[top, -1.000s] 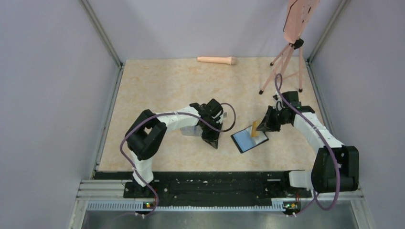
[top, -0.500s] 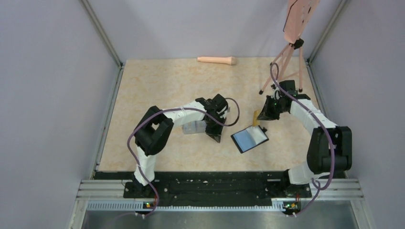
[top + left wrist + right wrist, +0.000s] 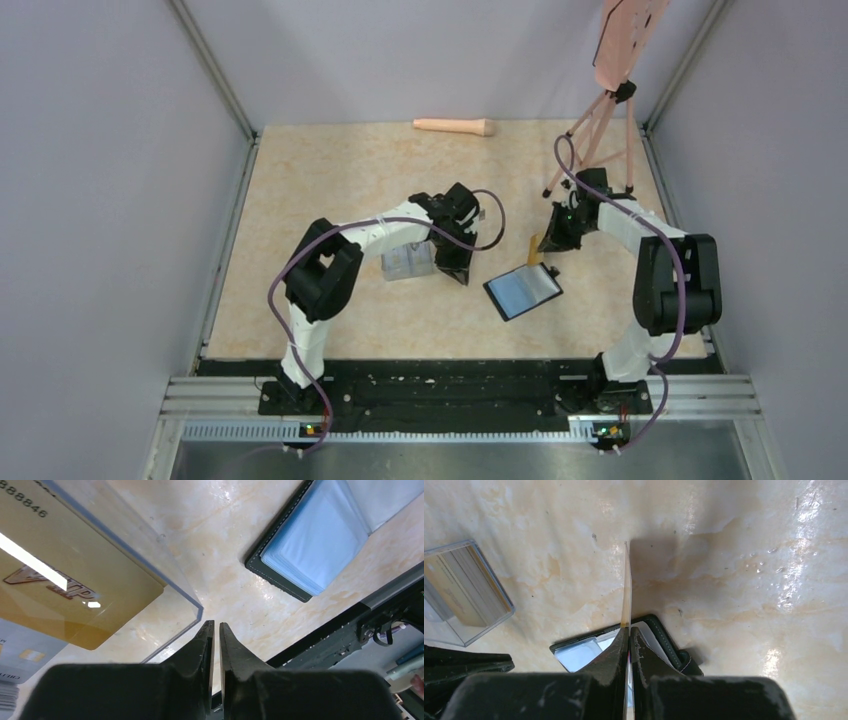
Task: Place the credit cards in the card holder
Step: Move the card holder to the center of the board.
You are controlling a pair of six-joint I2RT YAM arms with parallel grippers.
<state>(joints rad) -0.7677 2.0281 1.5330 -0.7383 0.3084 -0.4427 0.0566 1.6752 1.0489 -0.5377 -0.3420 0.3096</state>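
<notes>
The black card holder (image 3: 523,290) lies open on the table, blue-grey pockets up, and shows in the left wrist view (image 3: 315,550) and under my right fingers (image 3: 574,652). My right gripper (image 3: 547,244) (image 3: 629,630) is shut on a yellow credit card (image 3: 534,250) (image 3: 626,590), held on edge just above the holder's far corner. More credit cards (image 3: 75,580) lie in the clear box (image 3: 408,262) (image 3: 464,595). My left gripper (image 3: 456,268) (image 3: 216,625) hovers beside the box's right end, all but shut, with a thin slit and nothing in it.
A pink tripod (image 3: 600,130) carrying a board stands at the far right, close behind my right arm. A pink handle-shaped object (image 3: 455,126) lies at the far edge. Grey walls close in both sides, and a black rail (image 3: 440,385) runs along the near edge.
My right gripper has drawn back from the card holder toward the far side, keeping the yellow card. My left gripper has slid a little farther and to the right along the box, its fingers parting slightly.
</notes>
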